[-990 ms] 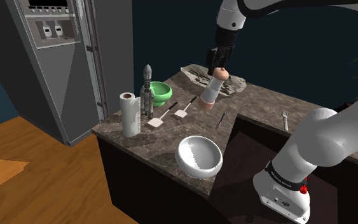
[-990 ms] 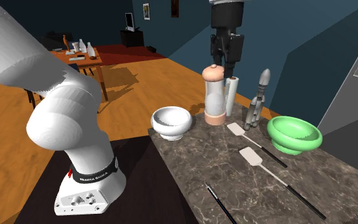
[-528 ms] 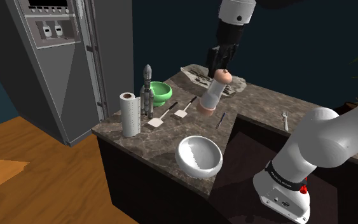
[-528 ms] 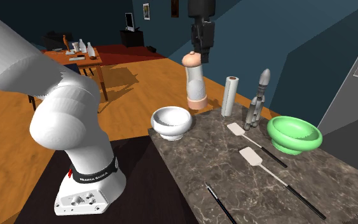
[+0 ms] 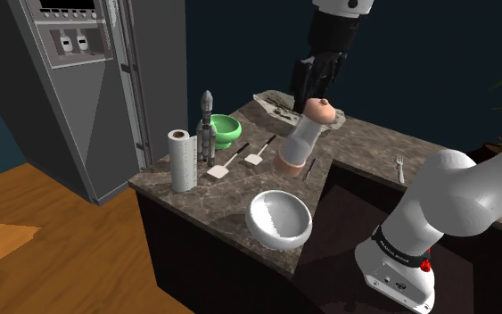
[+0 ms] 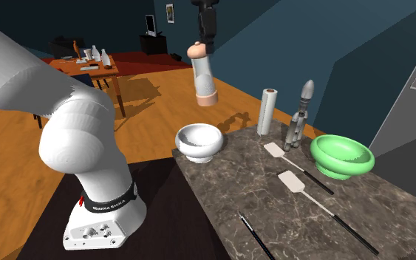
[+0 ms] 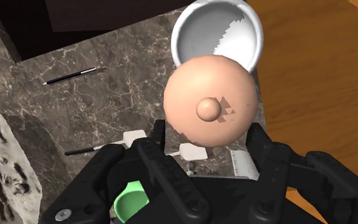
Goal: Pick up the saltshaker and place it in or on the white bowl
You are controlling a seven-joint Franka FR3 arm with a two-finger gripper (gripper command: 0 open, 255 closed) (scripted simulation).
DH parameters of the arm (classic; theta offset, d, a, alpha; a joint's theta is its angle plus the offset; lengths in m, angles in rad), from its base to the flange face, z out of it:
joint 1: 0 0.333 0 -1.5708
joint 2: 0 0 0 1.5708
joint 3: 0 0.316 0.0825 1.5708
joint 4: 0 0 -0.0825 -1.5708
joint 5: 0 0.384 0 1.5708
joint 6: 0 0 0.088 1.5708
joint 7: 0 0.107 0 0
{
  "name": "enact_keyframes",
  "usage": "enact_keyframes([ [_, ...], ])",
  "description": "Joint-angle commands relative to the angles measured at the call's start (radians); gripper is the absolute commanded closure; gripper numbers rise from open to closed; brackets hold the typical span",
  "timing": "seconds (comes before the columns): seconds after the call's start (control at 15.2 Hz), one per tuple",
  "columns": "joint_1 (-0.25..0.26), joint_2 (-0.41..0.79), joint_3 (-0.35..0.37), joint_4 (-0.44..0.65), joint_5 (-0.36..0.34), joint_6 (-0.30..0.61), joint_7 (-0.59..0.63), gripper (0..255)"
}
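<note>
Over the past second the arm [image 5: 333, 25] has carried its load clear of the surface [image 5: 365, 147] and across toward the bowl [image 5: 256, 207]. Transport is thus judged nearly complete, with lowering still to come. The shaker [image 6: 204, 77] hangs in the air roughly above the bowl, cap uppermost and slightly tilted, clamped at the cap by the downward-pointing gripper [image 6: 205, 40].
</note>
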Motion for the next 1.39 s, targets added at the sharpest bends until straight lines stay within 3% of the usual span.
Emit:
enact_keyframes([
  [0.0, 0.009, 0.01, 0.033, 0.035, 0.017, -0.024, 0.041, 255],
  [1.32, 0.03, -0.02, 0.07, -0.252, 0.052, 0.234, 0.048, 255],
])
